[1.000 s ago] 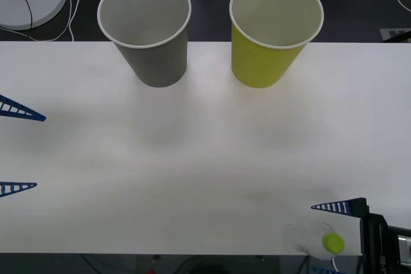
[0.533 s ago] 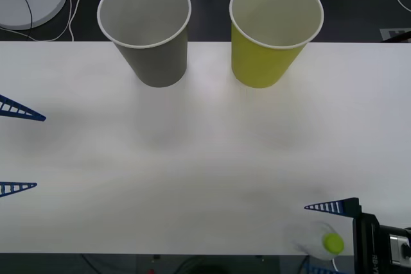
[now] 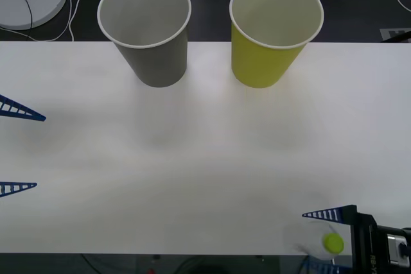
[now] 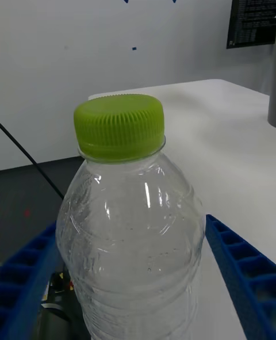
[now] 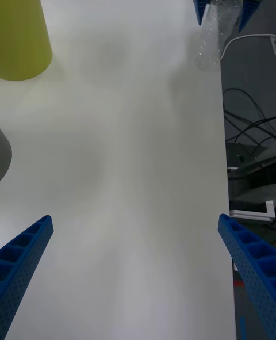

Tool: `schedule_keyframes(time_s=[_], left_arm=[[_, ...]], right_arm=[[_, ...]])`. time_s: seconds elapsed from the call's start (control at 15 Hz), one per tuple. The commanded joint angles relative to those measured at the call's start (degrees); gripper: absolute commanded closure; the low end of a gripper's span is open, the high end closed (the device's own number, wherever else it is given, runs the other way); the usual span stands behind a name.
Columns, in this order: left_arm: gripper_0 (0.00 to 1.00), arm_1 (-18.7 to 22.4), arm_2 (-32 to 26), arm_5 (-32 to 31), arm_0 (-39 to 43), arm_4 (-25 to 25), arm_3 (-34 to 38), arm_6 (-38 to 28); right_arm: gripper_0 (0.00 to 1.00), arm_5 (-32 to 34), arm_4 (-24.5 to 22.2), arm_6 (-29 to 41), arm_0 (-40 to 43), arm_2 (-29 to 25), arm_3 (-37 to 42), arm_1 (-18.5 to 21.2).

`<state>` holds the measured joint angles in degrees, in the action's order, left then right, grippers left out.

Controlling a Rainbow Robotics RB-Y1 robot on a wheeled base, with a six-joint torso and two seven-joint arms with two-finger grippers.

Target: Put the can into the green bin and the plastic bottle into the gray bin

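Plastic bottle standing upright at the table's near edge, directly between the spread blue fingers of the right gripper, not yet clamped; gray bin well ahead and across toward the left gripper, spread wide and idle

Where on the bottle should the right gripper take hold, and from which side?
On the body below the cap, from the table's near right corner. The bottle stands upright there, and the right gripper already has an open finger on each side of it.
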<state>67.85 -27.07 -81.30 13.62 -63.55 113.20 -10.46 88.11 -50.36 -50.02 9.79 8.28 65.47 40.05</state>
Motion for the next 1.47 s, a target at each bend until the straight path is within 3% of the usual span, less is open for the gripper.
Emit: schedule_keyframes(time_s=[0.07,0.67,1.07,1.47], left_arm=[[0.00,0.0,0.0,0.0,0.0,0.0,0.0,0.0],[0.00,0.0,0.0,0.0,0.0,0.0,0.0,0.0],[0.00,0.0,0.0,0.0,0.0,0.0,0.0,0.0],[0.00,0.0,0.0,0.0,0.0,0.0,0.0,0.0]], right_arm=[[1.00,0.0,0.0,0.5,-0.4,0.2,0.0,-0.1],[1.00,0.2,0.1,1.4,-0.7,0.2,0.4,-0.1],[1.00,0.5,3.6,5.0,-0.6,0.1,2.6,3.2],[1.00,-1.2,3.7,14.0,3.0,-6.7,10.5,5.7]])
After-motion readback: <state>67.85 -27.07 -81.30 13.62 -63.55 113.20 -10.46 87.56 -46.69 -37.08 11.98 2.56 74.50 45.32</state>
